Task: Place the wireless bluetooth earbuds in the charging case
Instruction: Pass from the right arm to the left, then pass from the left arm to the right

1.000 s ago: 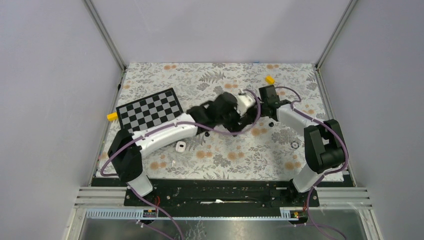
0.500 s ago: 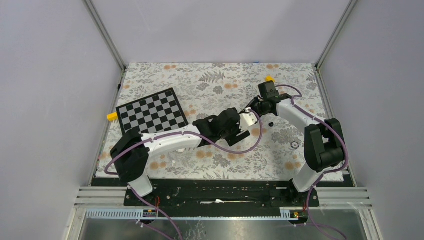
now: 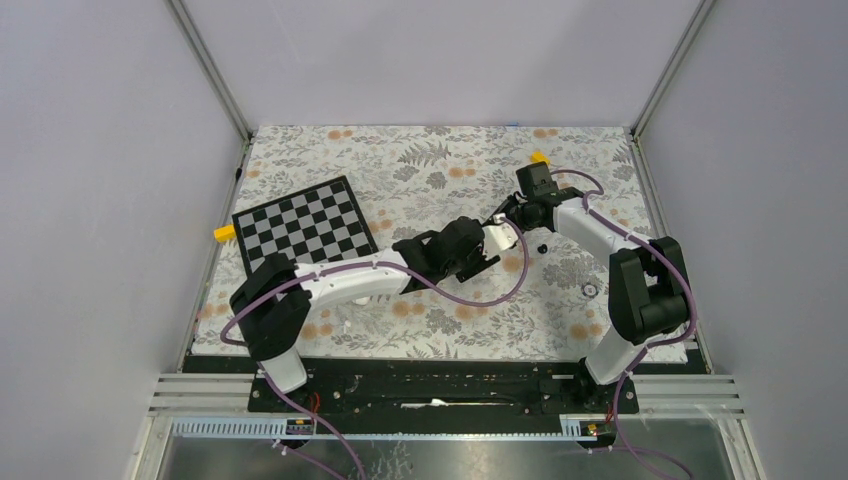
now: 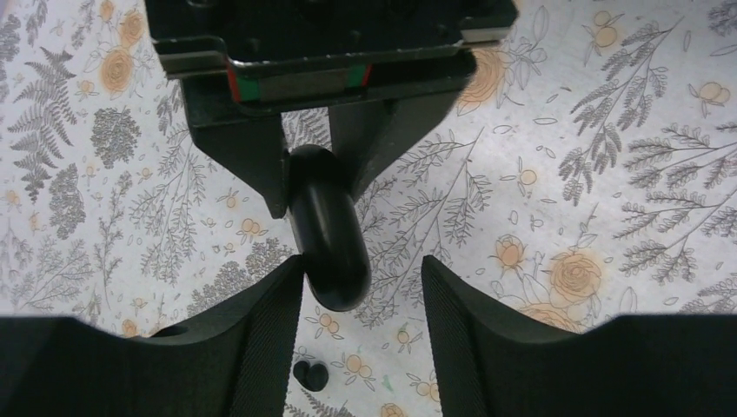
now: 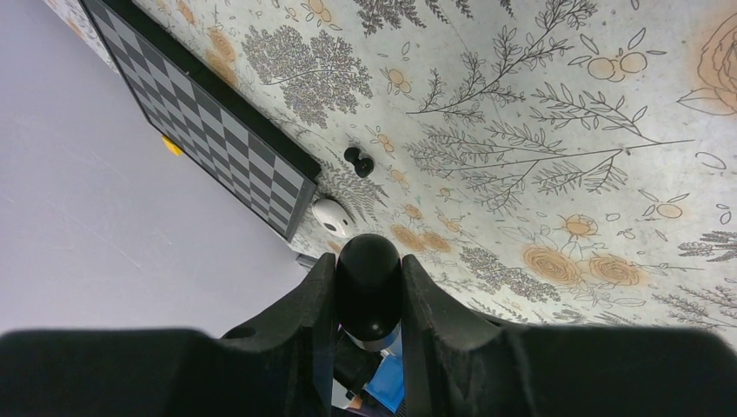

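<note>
- Above the middle of the table, the right gripper (image 5: 368,268) clamps a black case (image 4: 328,234) tightly between its two matte fingers. The case is a glossy, smooth, rounded capsule.
- The left gripper (image 4: 362,265) meets it with jaws spread wide and nothing in its grasp. The case's lower end hangs between its ribbed pads (image 4: 269,330), close against one and clear of the other.
- A small black earbud (image 4: 310,374), heart-shaped from this angle, lies loose on the flower-printed table cover (image 3: 420,160), outside the case.
- A white pebble-shaped item (image 5: 332,217) rests just beside the near right corner of a flat black-and-white checkerboard (image 3: 300,222), left of the grippers.
- One yellow block (image 3: 540,157) sits at the far right of the cover, behind the right arm. A second yellow block (image 3: 224,232) touches the board's left edge.
</note>
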### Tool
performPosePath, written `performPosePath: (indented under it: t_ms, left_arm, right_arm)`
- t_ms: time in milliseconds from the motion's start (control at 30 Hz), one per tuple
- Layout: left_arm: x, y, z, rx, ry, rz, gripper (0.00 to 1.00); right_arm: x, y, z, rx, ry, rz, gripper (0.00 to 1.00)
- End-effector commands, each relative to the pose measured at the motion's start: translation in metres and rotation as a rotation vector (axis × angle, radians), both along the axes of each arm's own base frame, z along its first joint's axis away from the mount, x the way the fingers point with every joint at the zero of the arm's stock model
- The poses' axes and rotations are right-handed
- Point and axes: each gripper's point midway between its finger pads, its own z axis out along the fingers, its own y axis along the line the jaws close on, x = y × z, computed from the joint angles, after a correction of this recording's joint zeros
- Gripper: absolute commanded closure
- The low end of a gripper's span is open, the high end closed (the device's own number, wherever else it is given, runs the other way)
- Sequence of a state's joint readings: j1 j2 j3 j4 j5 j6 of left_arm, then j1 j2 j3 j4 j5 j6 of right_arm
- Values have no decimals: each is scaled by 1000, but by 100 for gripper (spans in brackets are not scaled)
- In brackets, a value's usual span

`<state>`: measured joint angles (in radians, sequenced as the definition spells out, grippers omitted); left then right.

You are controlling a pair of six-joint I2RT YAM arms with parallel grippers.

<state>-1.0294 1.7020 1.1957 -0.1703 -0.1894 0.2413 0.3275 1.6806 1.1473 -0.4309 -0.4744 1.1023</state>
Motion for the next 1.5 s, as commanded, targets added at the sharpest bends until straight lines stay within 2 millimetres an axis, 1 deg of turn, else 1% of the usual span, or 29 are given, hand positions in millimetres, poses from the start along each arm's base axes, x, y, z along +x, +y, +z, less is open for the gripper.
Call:
performPosePath:
  t_ms: [0, 100, 167, 267, 467, 600, 667, 700, 733, 767, 800, 867, 900, 1000, 1167, 1267, 1367, 1467]
  left_arm:
    - [13, -15, 16, -66, -54, 24, 53]
    - [17, -16, 19, -79, -71, 39, 57]
    - [17, -16, 21, -91, -78, 41, 58]
    - [17, -15, 20, -84, -79, 42, 60]
    - [16, -12, 16, -67, -71, 47, 80]
    - [14, -11, 18, -74, -60, 46, 87]
    - [12, -11, 19, -79, -54, 45, 93]
    - [12, -11, 20, -81, -50, 47, 96]
    - [11, -10, 20, -81, -46, 46, 100]
    - [9, -9, 20, -74, -37, 41, 100]
    - [6, -10, 19, -70, -24, 27, 100]
    - [2, -9, 16, -51, 2, 14, 100]
    - [0, -8, 15, -44, 18, 10, 100]
    - [-10, -6, 12, -56, 108, -28, 100]
    - [-20, 3, 14, -160, 300, -73, 100]
    - [-20, 13, 22, -248, 409, -83, 100]
    - [-16, 20, 32, -319, 478, -77, 100]
    - [-7, 28, 47, -433, 555, -58, 100]
  right_arm:
    - [2, 9, 29, 61, -69, 25, 100]
    - [1, 8, 29, 62, -70, 25, 100]
    - [-1, 8, 28, 63, -67, 26, 100]
    - [-3, 10, 30, 80, -67, 29, 100]
    - [-2, 10, 37, 91, -94, 32, 100]
    - [-3, 10, 37, 91, -95, 32, 100]
    - [-4, 11, 34, 95, -88, 33, 99]
    - [-5, 11, 33, 98, -83, 34, 94]
    - [-4, 11, 32, 104, -84, 32, 83]
    - [-4, 11, 30, 109, -84, 30, 70]
    - [-3, 11, 30, 111, -88, 26, 44]
    - [0, 9, 30, 107, -100, 17, 20]
    - [1, 7, 29, 102, -103, 14, 12]
    - [5, -3, 29, 90, -120, -8, 4]
    - [14, -27, 34, 68, -171, -42, 1]
    - [20, -41, 42, 50, -225, -52, 0]
    - [26, -53, 47, 16, -286, -56, 0]
    - [28, -55, 53, 17, -366, -18, 0]
